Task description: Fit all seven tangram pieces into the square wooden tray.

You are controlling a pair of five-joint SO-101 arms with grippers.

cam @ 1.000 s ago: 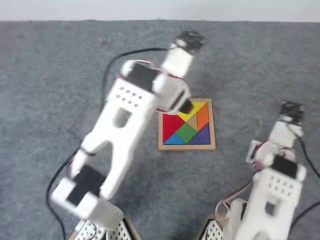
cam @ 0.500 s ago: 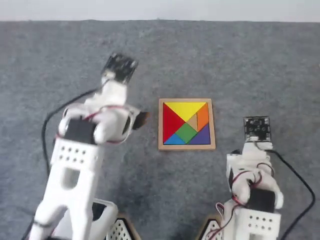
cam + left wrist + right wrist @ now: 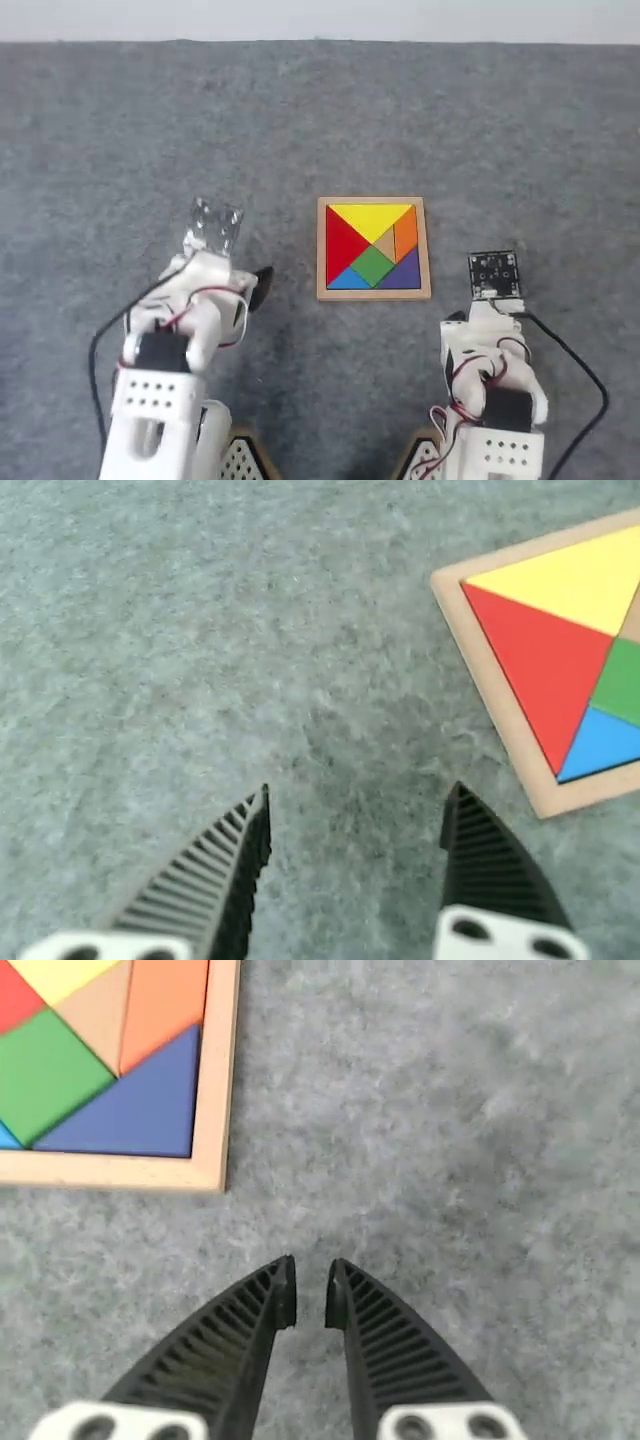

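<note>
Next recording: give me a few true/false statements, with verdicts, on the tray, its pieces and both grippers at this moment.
1. Coloured pieces fill the square of the tray. True.
2. The left gripper grips a red piece. False: it is open and empty over the grey carpet, apart from the tray.
3. The right gripper hangs directly above the tray. False: it is over the carpet, off the tray's near corner.
4. The yellow piece lies along the tray's edge farthest from the arms. True.

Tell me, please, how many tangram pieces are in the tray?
7, all in the tray: yellow top, red left, tan centre, orange right, green bottom-centre, blue and purple bottom corners.
</note>
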